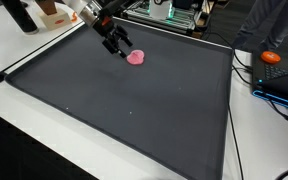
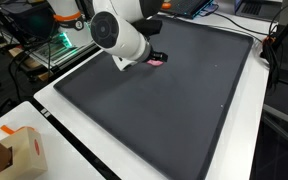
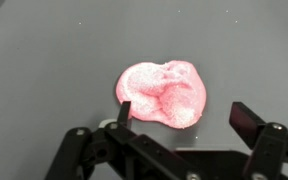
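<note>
The jaws stand spread as wide as they go and hold nothing: in the wrist view the gripper (image 3: 183, 112) shows its two dark fingers (image 3: 124, 110) well apart in the lower half of the frame, with open space between them. Just ahead of them lies the pink lump (image 3: 162, 92), a soft, crumpled, speckled mass with folds across its top. The finger on the left of that view overlaps the lump's near edge, though whether it touches the lump or hangs just above it is hard to tell from this angle; the other finger stands clear of it, off to the side. The lump rests on a black mat (image 3: 44, 60), which fills the wrist view around it. In an exterior view the gripper (image 1: 117, 46) sits low, tilted down toward the pink lump (image 1: 136, 58), which lies just beside its tips near the far edge of the black mat (image 1: 134, 115). In an exterior view the white arm (image 2: 119, 35) reaches over the mat (image 2: 174, 110) and hides most of the lump (image 2: 160, 62), so only a sliver of pink shows below the gripper (image 2: 155, 56). The mat lies on a white table (image 1: 19, 112). A cardboard box (image 2: 26, 150) stands on the table at a near corner, and an orange object (image 1: 272, 57) lies off the mat, well apart from the lump
</note>
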`<state>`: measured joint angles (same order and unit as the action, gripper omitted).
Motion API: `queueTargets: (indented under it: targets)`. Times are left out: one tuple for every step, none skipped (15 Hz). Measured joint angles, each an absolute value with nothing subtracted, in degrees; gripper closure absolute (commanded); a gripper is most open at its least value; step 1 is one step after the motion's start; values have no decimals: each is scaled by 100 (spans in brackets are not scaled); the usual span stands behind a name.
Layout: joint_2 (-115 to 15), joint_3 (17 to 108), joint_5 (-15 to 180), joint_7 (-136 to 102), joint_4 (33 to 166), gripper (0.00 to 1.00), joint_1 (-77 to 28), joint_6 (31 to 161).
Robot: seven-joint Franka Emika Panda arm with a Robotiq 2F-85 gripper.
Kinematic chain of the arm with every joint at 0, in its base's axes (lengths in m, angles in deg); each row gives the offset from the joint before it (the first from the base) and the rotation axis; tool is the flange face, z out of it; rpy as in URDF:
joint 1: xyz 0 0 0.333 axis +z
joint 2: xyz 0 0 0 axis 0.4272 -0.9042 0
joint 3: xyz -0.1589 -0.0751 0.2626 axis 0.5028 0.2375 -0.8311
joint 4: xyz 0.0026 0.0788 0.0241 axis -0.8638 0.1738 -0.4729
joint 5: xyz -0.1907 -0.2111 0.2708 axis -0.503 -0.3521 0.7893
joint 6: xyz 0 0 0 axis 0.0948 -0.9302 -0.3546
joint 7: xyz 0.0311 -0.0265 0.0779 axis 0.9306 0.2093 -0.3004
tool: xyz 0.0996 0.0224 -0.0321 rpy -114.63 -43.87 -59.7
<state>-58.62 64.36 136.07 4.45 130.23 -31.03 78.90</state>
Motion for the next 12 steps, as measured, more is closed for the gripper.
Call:
queueTargets:
  targets:
    - [-5800,6436,13575,462,13023,0,-3048,7895]
    - [-5729,6435,13518,509,13023,0,-2982,7903]
    - [-5656,6436,13429,577,13023,0,-2912,7927]
    - [-5575,6435,13310,675,13024,0,-2832,7967]
    - [-5490,6434,13160,794,13024,0,-2744,8038]
    - [-5406,6432,12992,924,13027,0,-2654,8125]
    - [-5326,6430,12809,1064,13028,0,-2567,8212]
    - [-5247,6428,12592,1230,13031,0,-2474,8325]
    - [-5176,6420,12368,1383,13034,0,-2388,8433]
    - [-5112,6408,12146,1532,13040,0,-2309,8538]
    - [-5049,6390,11909,1706,13046,0,-2229,8646]
    - [-4992,6366,11694,1875,13055,0,-2160,8750]
